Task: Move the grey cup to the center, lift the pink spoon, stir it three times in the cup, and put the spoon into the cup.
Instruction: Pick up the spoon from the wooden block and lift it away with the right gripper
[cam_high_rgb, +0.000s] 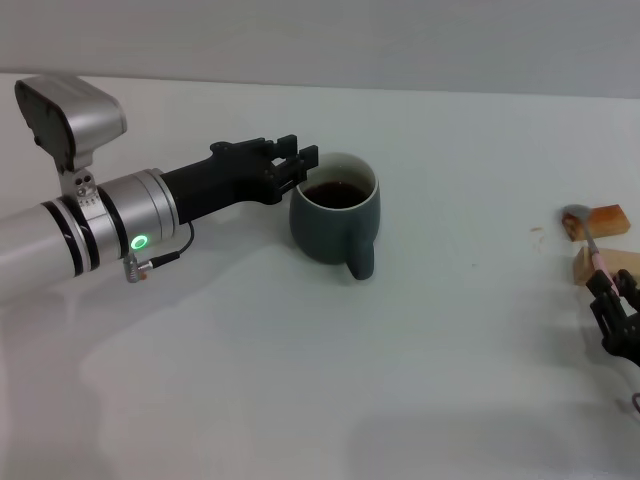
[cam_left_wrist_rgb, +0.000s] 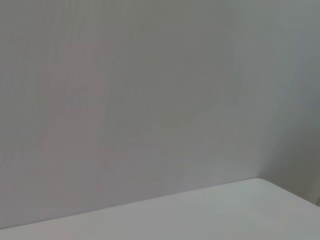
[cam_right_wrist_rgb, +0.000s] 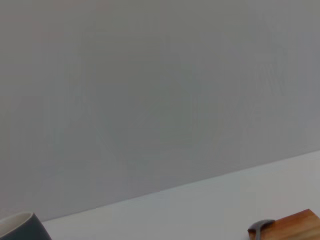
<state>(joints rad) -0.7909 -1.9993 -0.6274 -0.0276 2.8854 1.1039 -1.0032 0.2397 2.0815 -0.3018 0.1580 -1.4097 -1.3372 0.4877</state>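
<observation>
At the left of the head view we see the left arm, silver-sleeved with a green light glowing on its cuff, stretched across the white tabletop (cam_high_rgb: 300, 380). Its black left claw (cam_high_rgb: 300, 168) sits at the rim of the grey cup (cam_high_rgb: 335, 222), fingers pressed to the cup's left side; we cannot tell whether they pinch the wall or merely touch it.

The cup stands upright near the middle of the tabletop, slightly toward the back, white inside and holding dark brown liquid, its loop handle turned toward the robot. In the right wrist view we catch only a sliver of the cup (cam_right_wrist_rgb: 22, 227) against the grey wall.

Well apart from the cup, at the right edge, we find two tan wooden blocks (cam_high_rgb: 600, 222) just beside each other. The pink spoon (cam_high_rgb: 590, 240) lies across them, its silver bowl resting against the farther block and its pale pink handle running toward the robot over the nearer one. The right wrist view shows the spoon's bowl (cam_right_wrist_rgb: 260, 229) touching a block (cam_right_wrist_rgb: 295, 227).

The right claw (cam_high_rgb: 612, 296) hovers at the handle's near end, its dark fingers slightly parted on either side of the tip; we cannot tell whether they have taken hold of it.

The left wrist view shows us only wall and a strip of tabletop (cam_left_wrist_rgb: 200, 215).
</observation>
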